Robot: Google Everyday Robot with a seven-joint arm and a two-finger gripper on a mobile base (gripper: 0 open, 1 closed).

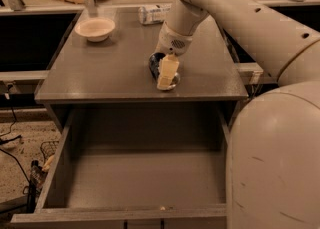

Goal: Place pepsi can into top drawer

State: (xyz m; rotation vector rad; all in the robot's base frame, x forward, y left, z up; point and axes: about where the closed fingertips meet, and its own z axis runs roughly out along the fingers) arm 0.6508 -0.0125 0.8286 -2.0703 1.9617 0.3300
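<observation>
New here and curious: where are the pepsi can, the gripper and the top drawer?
pepsi can (153,66), camera view, dark-blue side.
gripper (165,75), camera view, its tip, at the can.
top drawer (145,178), camera view, bare floor.

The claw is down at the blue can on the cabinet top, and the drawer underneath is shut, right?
Not quite: the top drawer is pulled open, not shut, as the camera view shows. The gripper is indeed at the pepsi can on the cabinet top.
</observation>
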